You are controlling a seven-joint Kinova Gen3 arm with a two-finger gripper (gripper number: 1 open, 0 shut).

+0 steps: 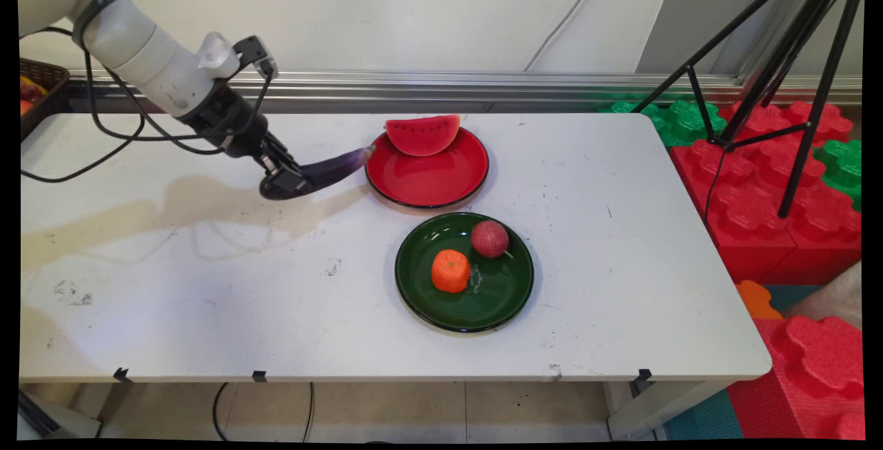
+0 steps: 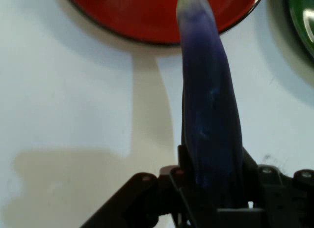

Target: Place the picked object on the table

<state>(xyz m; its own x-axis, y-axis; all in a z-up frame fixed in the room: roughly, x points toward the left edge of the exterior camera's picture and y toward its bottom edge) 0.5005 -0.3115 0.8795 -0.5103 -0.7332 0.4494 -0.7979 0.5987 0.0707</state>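
Left of centre, my end effector (image 1: pixel 281 175) is clamped on a long purple eggplant (image 1: pixel 331 168), carrying it with its tip at the glossy red plate's (image 1: pixel 428 188) rim.

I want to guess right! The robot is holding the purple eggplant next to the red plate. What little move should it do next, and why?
Probably lower it a little toward the table left of the red plate. The gripper is shut on the eggplant, whose tip only just reaches the plate's rim. The table beneath it is bare, leaving space to set it down.
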